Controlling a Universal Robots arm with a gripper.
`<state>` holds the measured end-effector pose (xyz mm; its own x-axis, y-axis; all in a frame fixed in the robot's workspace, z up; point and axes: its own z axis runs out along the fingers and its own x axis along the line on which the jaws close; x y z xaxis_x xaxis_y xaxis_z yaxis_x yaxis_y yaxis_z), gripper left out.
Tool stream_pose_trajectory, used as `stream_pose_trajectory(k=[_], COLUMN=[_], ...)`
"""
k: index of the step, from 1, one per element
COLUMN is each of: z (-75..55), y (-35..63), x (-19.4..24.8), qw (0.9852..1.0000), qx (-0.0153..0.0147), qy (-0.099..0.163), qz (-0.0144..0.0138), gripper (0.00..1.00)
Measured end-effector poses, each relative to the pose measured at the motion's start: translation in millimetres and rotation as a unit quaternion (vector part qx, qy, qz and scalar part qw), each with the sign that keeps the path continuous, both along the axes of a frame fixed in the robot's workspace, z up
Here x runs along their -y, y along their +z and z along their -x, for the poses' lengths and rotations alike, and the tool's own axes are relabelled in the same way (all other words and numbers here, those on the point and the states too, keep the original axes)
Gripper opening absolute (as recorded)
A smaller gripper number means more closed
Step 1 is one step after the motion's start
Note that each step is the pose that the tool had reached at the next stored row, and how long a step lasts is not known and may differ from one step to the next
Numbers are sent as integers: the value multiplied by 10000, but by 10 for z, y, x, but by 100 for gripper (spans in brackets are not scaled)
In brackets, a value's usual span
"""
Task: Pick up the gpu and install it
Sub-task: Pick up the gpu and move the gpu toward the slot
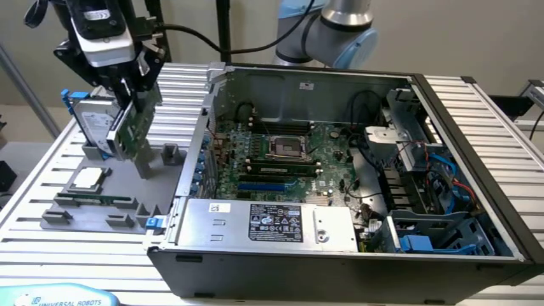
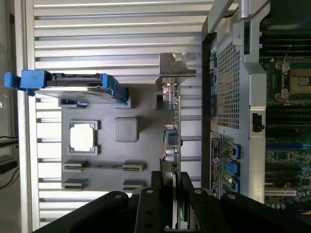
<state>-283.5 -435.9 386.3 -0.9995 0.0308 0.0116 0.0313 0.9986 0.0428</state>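
**Card in the gripper, over the parts tray, not yet at the case**

You have the gpu (image 1: pixel 134 131) clamped in the gripper (image 1: pixel 136 95), whose jaws are drawn in narrow on the card's upper edge. The card hangs upright and edge-down over the grey parts tray (image 1: pixel 93 220) on the desk (image 1: pixel 34 255), at the exterior view's left. It sits just beside the silver hard drive (image 1: pixel 92 124) with its blue rails. The small square CPU chip (image 1: pixel 89 178) lies flat on the tray below and nearer the camera.

From the wrist view you look straight down the card's thin edge (image 2: pixel 172 126). Its silver end bracket (image 2: pixel 177 65) is at the far end from the gripper (image 2: pixel 176 182), and the case wall runs close alongside.

By my reading you are in the pick-up step: the grasp is made, the install is not. You cannot tell from these views whether the card's lower edge is clear of the tray's upright holders.

The open computer case (image 1: pixel 340 268) lies to the exterior view's right, with the motherboard (image 1: pixel 281 159) flat in its floor and a blue slot (image 1: pixel 267 187) showing on it. Getting there calls for enough height to clear the holders and the case wall. It then calls for the card's edge square over a slot, with the bracket at the rear openings. A tilted card would likely bind, so watch the hard drive alongside as well.
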Motion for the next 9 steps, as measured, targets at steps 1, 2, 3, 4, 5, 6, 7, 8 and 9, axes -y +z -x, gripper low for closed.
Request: stream_pose_trajectory(k=[1, 2, 3, 4, 5, 6, 7, 8, 9], z=[-28, -63, -103, -149, -195, -238, -287, -332, -377], y=[45, 90, 135, 180, 226, 270, 319, 364, 408], x=[-1, -1, -2, -2, -2, -2, -2, -2, -2], qw=[10000, 10000, 10000, 10000, 10000, 10000, 10000, 10000, 10000], qx=[0, 0, 0, 0, -1, -1, -3, -5, -6], qy=[0, 0, 0, 0, 0, 0, 0, 0, 0], qz=[0, 0, 0, -1, 0, 0, 0, 0, -1], gripper=[27, 27, 27, 27, 27, 27, 27, 27, 27])
